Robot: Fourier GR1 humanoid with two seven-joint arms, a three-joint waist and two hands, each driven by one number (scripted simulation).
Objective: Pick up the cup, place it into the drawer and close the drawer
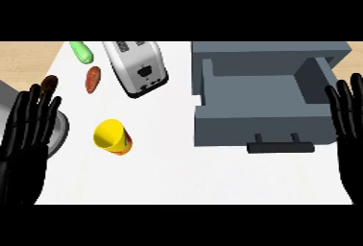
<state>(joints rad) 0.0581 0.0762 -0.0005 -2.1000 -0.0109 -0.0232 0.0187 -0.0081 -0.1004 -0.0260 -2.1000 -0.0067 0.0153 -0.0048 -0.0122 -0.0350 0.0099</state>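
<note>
White and smooth, the desk (pixel 212 178) carries everything, with pale wood showing at the far left edge. Largest on it is the grey drawer (pixel 266 103), a plain box pulled out toward the robot with its dark bar handle (pixel 281 147) nearest the view's lower side; its open top reads as ready to take something dropped in from above. Next in size comes a shiny metal toaster (pixel 138 67), lying at a slant at the far side. Both black hands sit at the edges with fingers straight and holding nothing: the left hand (pixel 25 144) at the left margin, the right hand (pixel 349 134) at the right, beside the drawer (resting, by the look of it). The cup (pixel 113 137), yellow with a reddish base, stands on the desk left of the drawer and well apart from it, its mouth tipped toward the viewer; it looks untouched. Smallest are a reddish-brown oval vegetable (pixel 93 79) and a green one (pixel 81 52).
</note>
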